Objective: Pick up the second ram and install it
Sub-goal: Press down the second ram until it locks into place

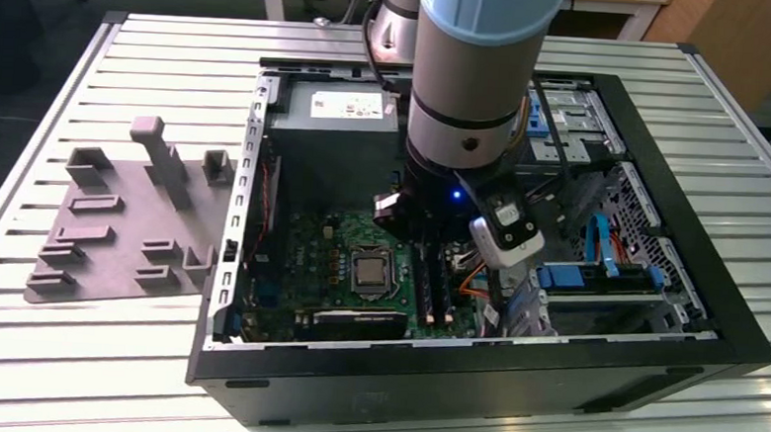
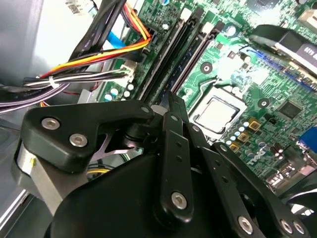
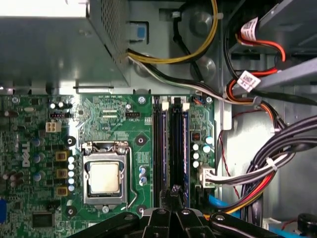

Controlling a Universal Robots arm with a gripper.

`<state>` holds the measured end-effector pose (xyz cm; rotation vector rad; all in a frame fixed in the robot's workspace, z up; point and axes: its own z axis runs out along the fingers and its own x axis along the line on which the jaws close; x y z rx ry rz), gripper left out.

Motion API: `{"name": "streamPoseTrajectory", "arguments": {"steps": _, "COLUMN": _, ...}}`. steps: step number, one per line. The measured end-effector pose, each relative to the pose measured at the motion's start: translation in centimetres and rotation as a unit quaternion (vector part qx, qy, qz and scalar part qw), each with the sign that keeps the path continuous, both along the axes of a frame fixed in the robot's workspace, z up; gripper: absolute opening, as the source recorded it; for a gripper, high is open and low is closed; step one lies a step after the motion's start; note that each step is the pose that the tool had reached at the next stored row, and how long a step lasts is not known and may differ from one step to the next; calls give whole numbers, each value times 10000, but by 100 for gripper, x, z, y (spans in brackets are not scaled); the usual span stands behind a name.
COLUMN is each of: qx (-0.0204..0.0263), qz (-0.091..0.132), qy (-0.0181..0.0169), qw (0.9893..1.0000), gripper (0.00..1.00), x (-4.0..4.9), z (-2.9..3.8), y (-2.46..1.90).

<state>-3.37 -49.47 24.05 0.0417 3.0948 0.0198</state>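
Gripper [image 3: 174, 191] low inside open computer case [image 1: 697, 321], right over long black slots [image 3: 171, 144] on green board [image 3: 114, 124]. Fingers pressed close together. Second ram: cannot tell where. Silver chip [image 3: 105, 177] beside slots.

Only the word DELL could be made out with confidence. In the exterior view a white label [image 1: 345, 103] sat on the grey power supply [image 1: 330, 139], its print too small to read. In the first wrist view, white tags [image 3: 246, 78] with tiny print hung among the cables [image 3: 292, 134], and white lettering [image 3: 25, 147] stood on the green motherboard [image 3: 114, 119]
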Motion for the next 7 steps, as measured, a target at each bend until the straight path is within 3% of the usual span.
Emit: {"name": "streamPoseTrajectory", "arguments": {"steps": 7, "qx": -1, "qz": 0, "qy": 0, "qw": 10000, "gripper": 11, "x": 0, "z": 0, "y": 6}}
